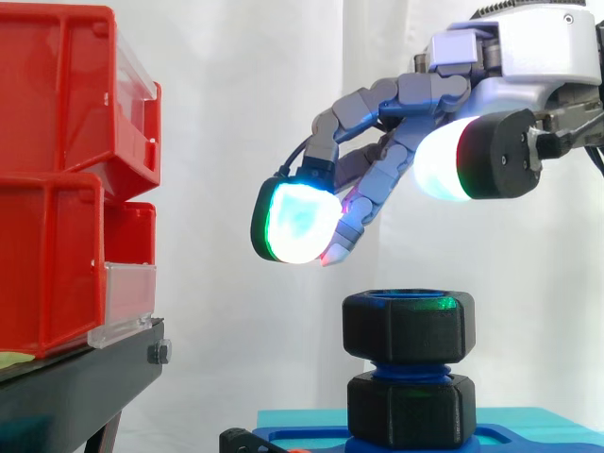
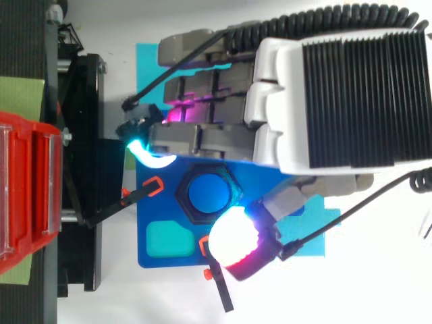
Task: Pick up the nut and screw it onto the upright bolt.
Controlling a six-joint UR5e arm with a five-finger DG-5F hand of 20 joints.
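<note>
My hand (image 1: 514, 52) hung above the nut (image 1: 408, 326), pads (image 2: 233, 236) wide at ten and five o'clock, holding nothing. The nut sat already on the bolt (image 2: 208, 192); maybe some tightening remained.

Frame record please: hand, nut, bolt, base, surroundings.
hand: open, holding nothing, above the nut, not touching it
nut: black hex, on the bolt's upper end, blue thread showing beneath
bolt: blue, upright
lower nut: black hex, at the bolt's foot
base: blue plate under the bolt
bins: red, stacked, left in side view
</note>
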